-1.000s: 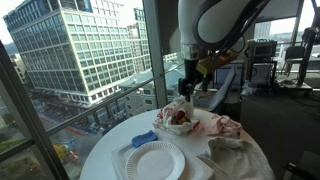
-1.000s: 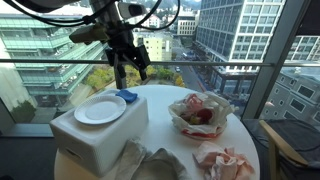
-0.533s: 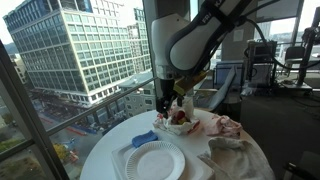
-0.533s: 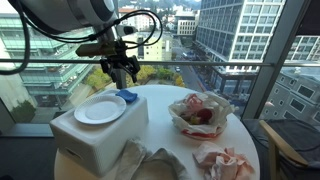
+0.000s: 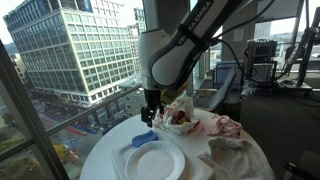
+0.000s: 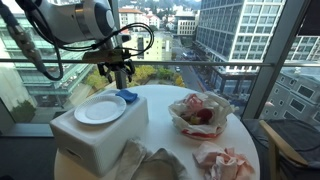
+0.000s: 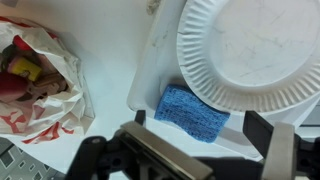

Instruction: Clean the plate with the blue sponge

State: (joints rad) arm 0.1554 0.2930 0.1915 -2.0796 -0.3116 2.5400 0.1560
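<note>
A white paper plate (image 5: 155, 161) (image 6: 99, 109) (image 7: 250, 50) lies on a white box on the round table. The blue sponge (image 5: 145, 139) (image 6: 126, 96) (image 7: 192, 113) lies on the box at the plate's edge, touching it. My gripper (image 5: 150, 116) (image 6: 120, 82) (image 7: 196, 142) hangs open just above the sponge, its two fingers straddling it in the wrist view. It holds nothing.
The white box (image 6: 92, 138) takes up one side of the round white table (image 6: 175, 135). A plastic bag with red items (image 5: 178, 118) (image 6: 198, 112) (image 7: 38, 80) sits mid-table. Crumpled cloth (image 5: 232, 150) and another wrapper (image 6: 224, 162) lie beside. Windows (image 5: 70, 60) stand close behind.
The arm has swung toward the window and come down over the sponge. The gripper stayed open.
</note>
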